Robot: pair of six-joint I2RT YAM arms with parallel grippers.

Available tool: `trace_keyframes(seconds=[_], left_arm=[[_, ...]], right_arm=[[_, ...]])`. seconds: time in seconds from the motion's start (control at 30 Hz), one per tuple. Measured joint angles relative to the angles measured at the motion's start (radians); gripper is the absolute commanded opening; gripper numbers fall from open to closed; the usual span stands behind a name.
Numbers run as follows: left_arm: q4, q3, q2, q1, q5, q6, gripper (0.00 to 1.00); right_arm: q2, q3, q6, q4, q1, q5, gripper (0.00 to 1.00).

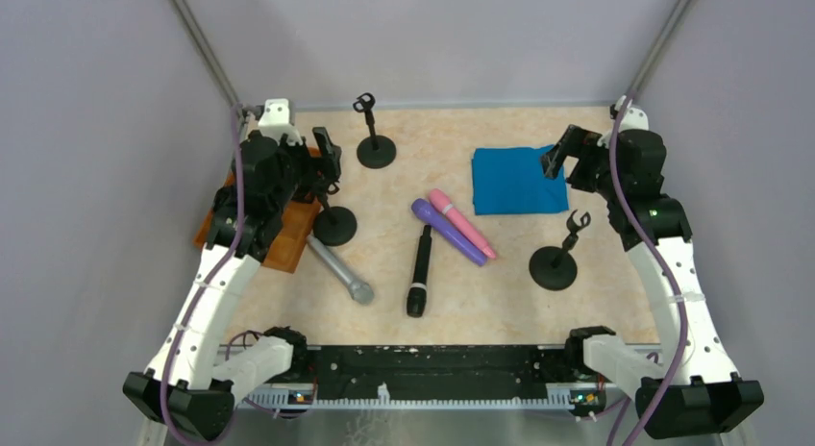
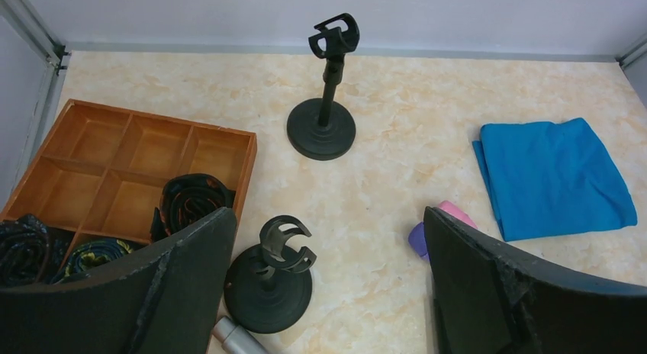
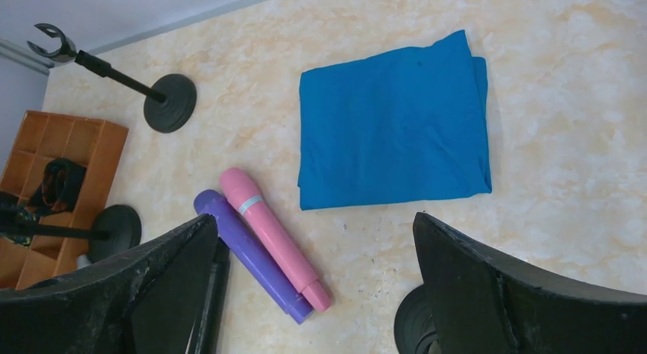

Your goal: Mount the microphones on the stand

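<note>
Four microphones [image 1: 450, 233] lie between my left gripper [image 2: 328, 217] and right gripper [image 3: 313, 220]; I read both spread wide, empty, touching none.

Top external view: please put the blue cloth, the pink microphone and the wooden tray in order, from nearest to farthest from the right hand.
1. The blue cloth, just beside the right hand, far right.
2. The pink microphone, table centre.
3. The wooden tray, left side.

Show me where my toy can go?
Bare spots: between the far stand and the blue cloth, and along the near edge past the black microphone. Crowded: the middle, around the purple microphone; the left, by the tray.
</note>
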Motion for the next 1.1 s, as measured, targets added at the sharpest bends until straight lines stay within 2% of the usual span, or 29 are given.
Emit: trace_keyframes(seconds=[0.5,0.9,1.0,1.1], left_arm=[[0.010,-0.063,-0.069,0.000,-0.135,-0.065,0.99],[-0.020,-0.247,-0.218,0.000,-0.174,-0.151,0.99],[-0.026,-0.271,-0.252,0.000,-0.174,-0.160,0.99],[-0.028,-0.272,-0.254,0.000,-0.173,-0.163,0.99]], right_arm=[[0.002,0.001,0.092,-0.002,0.000,-0.016,0.99],[0.103,0.001,0.095,0.008,0.009,-0.270,0.98],[0.146,0.004,0.093,0.005,0.081,-0.225,0.97],[0.210,0.023,0.090,0.003,0.268,-0.144,0.94]])
